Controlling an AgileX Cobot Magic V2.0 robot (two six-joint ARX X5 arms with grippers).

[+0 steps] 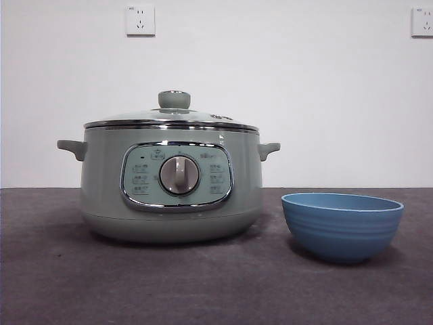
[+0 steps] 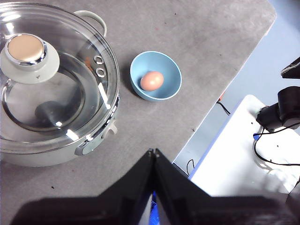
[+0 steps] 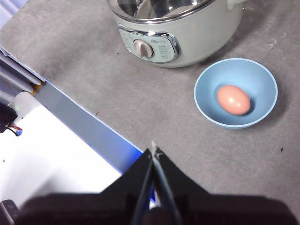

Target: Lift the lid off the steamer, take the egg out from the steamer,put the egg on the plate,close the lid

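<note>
Up above the table (image 1: 135,284), both arms hang back with nothing held: the left gripper (image 2: 153,152) has its jaws pressed together to a point, empty, and the right gripper (image 3: 153,149) likewise has its jaws clenched on nothing. Each hovers over the near part of the grey table, well apart from the things on it, and neither shows in the front view. Nearest the right gripper is the plate (image 3: 206,84), a round blue bowl, with the egg (image 3: 233,100) lying inside it, a little off the middle. From the left wrist the egg (image 2: 152,80) sits in the plate (image 2: 171,70) just beside the steamer (image 2: 56,157). In the front view the plate (image 1: 342,227) stands to the right of the steamer (image 1: 172,210), near it but not touching, and the egg is hidden behind the rim. The lid (image 1: 172,116) rests on the steamer, level, its green knob upright on top, and through the glass from the left wrist the lid (image 2: 79,93) covers the whole pot.
</note>
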